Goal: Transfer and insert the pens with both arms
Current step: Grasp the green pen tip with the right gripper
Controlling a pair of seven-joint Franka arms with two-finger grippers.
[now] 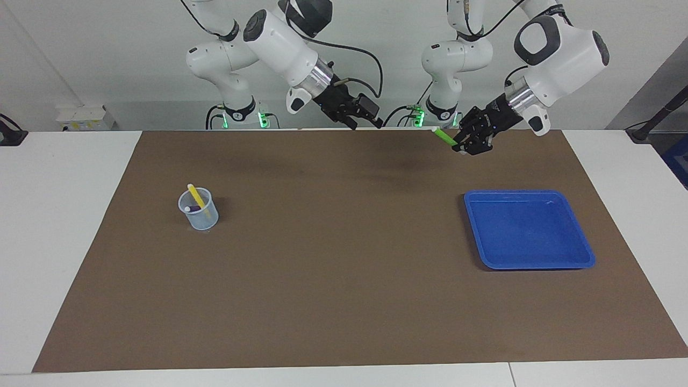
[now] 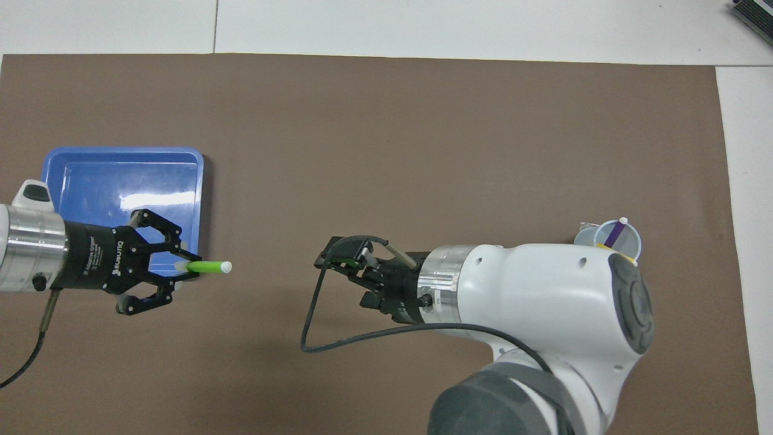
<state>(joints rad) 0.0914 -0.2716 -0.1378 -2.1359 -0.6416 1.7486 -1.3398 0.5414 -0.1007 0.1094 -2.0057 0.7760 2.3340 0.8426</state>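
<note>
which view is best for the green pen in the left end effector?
Overhead view: the green pen sticks out sideways from the left end effector in full, pale end free, over the brown mat. In the facing view the green pen looks foreshortened, partly lost against the arm base.

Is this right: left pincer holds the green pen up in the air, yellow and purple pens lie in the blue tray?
Not quite. The left pincer does hold the green pen aloft, but the yellow pen and purple pen stand in the clear cup. The facing view shows the blue tray holding nothing.
</note>
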